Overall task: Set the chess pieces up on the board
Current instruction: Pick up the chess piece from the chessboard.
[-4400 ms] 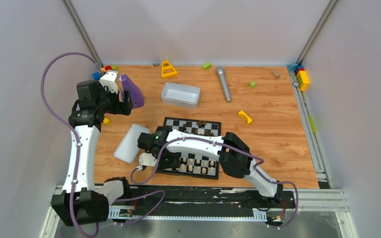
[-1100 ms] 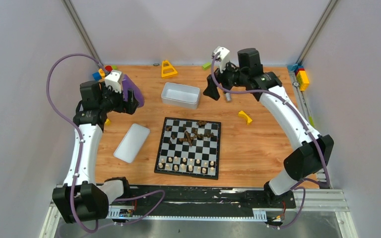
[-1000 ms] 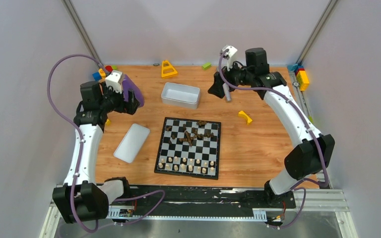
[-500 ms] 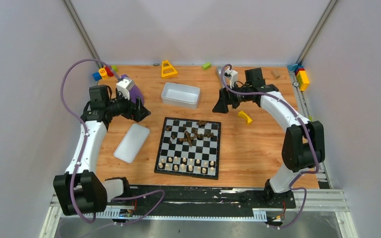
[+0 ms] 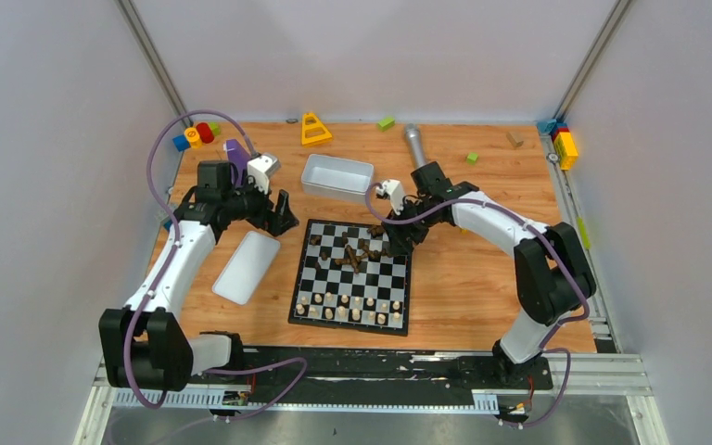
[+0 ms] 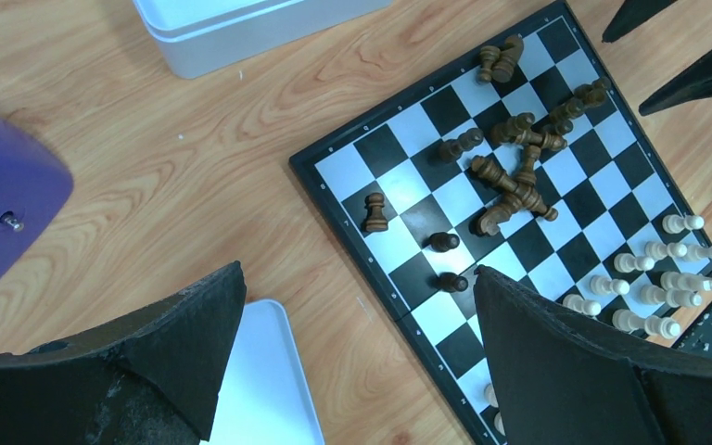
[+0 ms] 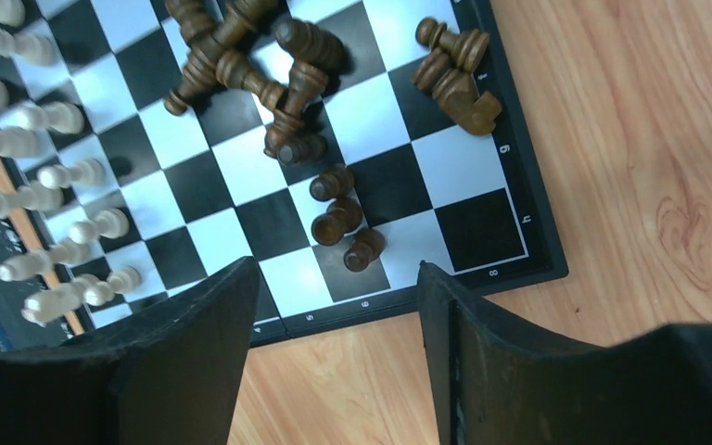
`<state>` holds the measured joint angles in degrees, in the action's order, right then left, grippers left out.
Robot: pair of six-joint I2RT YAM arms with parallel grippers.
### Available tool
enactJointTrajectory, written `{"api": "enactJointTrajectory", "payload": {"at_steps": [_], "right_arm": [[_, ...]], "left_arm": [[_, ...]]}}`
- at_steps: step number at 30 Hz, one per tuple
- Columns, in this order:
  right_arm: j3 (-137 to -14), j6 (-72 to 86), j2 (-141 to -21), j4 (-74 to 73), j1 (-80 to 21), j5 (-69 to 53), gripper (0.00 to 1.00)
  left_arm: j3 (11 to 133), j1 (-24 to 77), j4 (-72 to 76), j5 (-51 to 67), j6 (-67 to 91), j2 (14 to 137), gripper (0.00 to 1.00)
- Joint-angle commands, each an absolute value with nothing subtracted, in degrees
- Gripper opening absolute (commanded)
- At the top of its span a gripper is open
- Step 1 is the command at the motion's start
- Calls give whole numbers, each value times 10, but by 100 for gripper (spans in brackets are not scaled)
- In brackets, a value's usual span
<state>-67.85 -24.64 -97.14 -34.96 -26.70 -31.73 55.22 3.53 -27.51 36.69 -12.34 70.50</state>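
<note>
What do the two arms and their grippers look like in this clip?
Both have white links with black joints: left arm, right arm. A purple cable runs along each. Each wrist carries a small white camera housing. The left gripper and right gripper have matte black, wedge-shaped fingers.

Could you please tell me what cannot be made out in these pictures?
Top view: the dark chess pieces are too small to tell kinds.
Left wrist view: the lower part of the board is hidden behind the right finger.
Right wrist view: the pale chess pieces are blurred, some cut off by the left edge.
</note>
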Motion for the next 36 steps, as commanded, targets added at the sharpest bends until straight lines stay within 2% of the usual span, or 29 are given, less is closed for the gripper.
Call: {"api": "enactJointTrajectory", "payload": {"at_steps": [1,6,15,36], "right_arm": [[-672,-303,-960,-355,-285,-258,62],[-668,-319,-974,-358,-303,-233,50],[-672,-340,-996,-358,-314,-220,38],[-693,-356,-1026,-353,-323,-214,23]], "left_arm": [[548,36,-256,365,-133,693,100],[548,36,-257,373,-132,698,100],[548,37,-255,368,-137,698,100],[553,37,-261,364,-140,699,100]]}}
